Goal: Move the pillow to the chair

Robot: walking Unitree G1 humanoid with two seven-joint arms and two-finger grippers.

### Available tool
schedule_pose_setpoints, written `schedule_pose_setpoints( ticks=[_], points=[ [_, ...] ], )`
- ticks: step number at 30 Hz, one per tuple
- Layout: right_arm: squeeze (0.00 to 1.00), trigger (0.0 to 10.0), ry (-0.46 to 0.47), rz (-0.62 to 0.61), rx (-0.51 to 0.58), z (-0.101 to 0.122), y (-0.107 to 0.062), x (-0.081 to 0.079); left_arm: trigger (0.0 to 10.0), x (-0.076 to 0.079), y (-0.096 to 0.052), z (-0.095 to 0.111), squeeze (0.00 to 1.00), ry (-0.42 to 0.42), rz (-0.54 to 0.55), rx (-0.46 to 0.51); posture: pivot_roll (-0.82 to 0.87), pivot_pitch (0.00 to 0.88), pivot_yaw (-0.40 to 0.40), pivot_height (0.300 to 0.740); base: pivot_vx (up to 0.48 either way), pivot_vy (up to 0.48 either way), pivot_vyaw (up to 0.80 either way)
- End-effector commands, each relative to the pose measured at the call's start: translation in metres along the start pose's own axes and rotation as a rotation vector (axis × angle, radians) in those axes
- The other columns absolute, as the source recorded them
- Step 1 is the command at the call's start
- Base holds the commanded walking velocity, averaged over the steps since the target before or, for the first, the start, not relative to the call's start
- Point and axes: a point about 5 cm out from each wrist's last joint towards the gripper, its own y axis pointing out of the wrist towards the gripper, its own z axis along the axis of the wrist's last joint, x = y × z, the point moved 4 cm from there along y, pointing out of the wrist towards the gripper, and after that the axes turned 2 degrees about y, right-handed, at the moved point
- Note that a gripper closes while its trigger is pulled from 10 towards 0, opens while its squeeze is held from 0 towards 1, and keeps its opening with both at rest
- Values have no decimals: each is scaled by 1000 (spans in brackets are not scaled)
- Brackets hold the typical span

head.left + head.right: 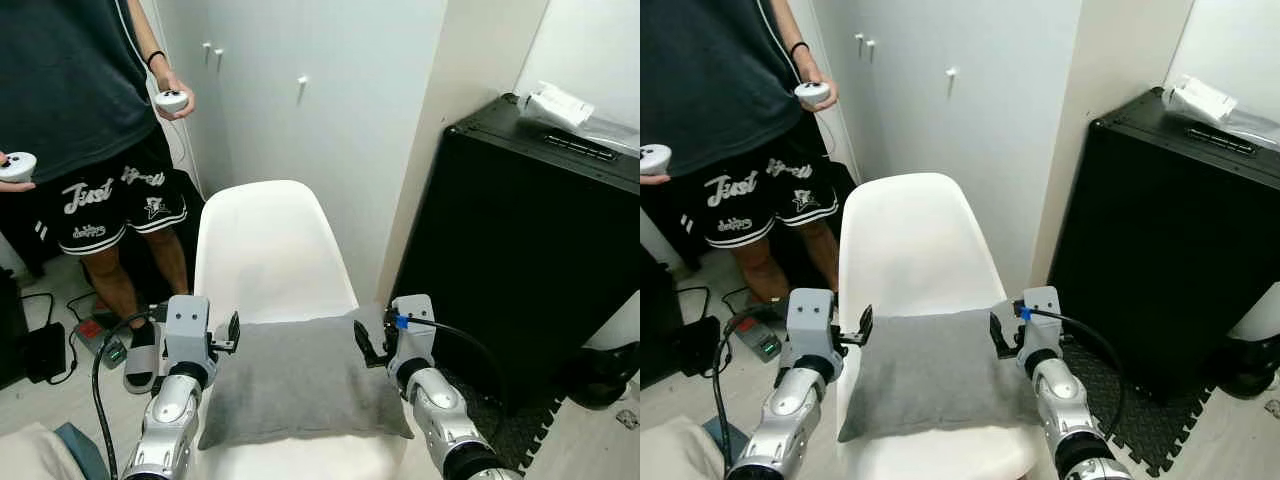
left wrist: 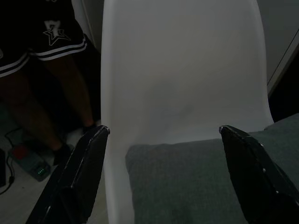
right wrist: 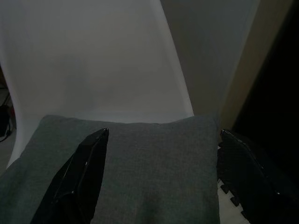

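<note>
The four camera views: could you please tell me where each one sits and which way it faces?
Left eye view: on the head, looking forward and down at the white chair, gray pillow, both arms.
Right eye view: same scene, with a person standing left.
Left wrist view: along the open left gripper at the chair back.
Right wrist view: along the open right gripper over the pillow.
All views share pillow and chair.

Pillow, grey [image 1: 300, 385]: 1. Chair, white [image 1: 262, 250]: 1. Black cabinet [image 1: 520, 260]: 1. Handheld controllers: 2, namely [image 1: 172, 101] and [image 1: 16, 166]. Person [image 1: 80, 90]: 1. Cupboard knobs [image 1: 301, 81]: 3.
</note>
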Motion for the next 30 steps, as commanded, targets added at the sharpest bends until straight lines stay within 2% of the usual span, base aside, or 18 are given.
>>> schedule_pose_setpoints(
  ticks=[1, 30],
  points=[
    [0, 10000, 2, 7, -21, -7, -2, -3, 10000, -3, -2, -6, 0, -4, 15, -29, -6, 36, -19, 740, 0, 0, 0],
    [0, 10000, -10, 4, -17, -6, -3, 0, 10000, -1, -3, -9, 0, 7, 6, -36, -13, 12, -19, 740, 0, 0, 0]
  ],
)
